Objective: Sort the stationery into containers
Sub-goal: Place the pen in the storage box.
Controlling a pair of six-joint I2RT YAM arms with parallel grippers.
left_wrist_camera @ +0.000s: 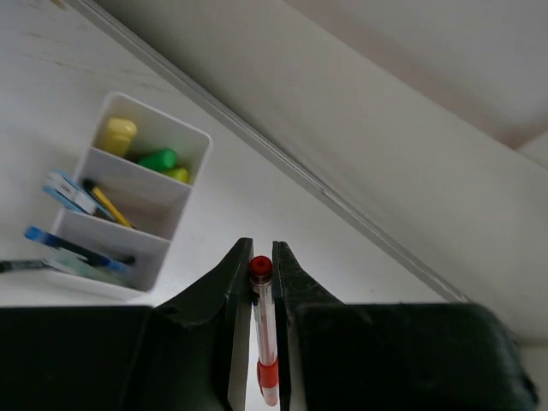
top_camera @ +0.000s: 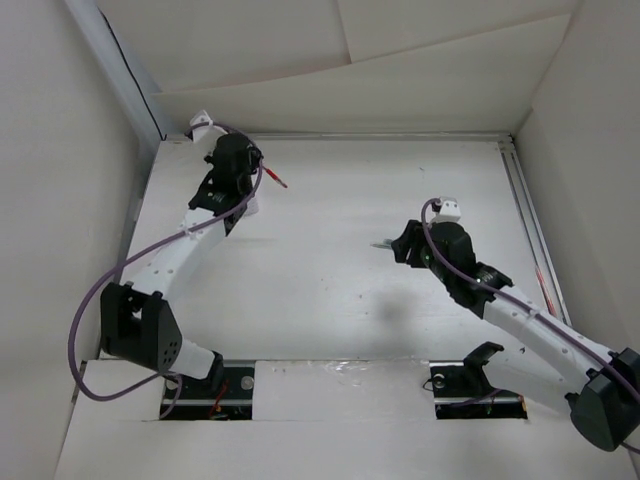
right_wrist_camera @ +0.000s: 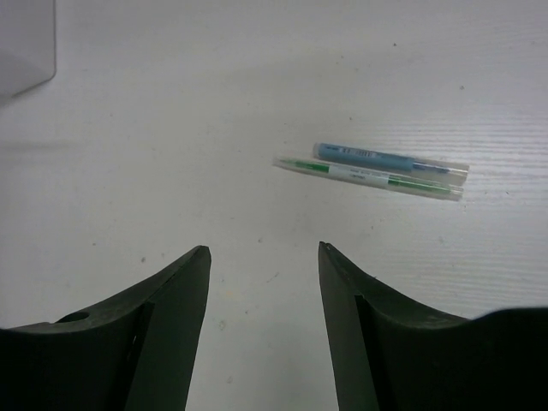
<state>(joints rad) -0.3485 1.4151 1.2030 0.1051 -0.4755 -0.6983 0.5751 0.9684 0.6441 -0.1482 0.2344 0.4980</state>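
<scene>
Well, L gripper (left_wrist_camera: 261, 257) clamps thin red pen (left_wrist_camera: 264, 325) far left, near box (left_wrist_camera: 137, 261). R gripper (right_wrist_camera: 264, 248) wide open, empty, near blue pen (right_wrist_camera: 385, 160) & green pen (right_wrist_camera: 368, 177) mid-table: prob light, stiff, slick; take mid-barrel.

pen (left_wrist_camera: 262, 342) between left fingers (left_wrist_camera: 218, 317) | box (left_wrist_camera: 154, 199) to its left | loose pens (right_wrist_camera: 377, 158) adjacent

Left tool (left_wrist_camera: 261, 250) clamped, right tool (right_wrist_camera: 263, 248) spread
</scene>
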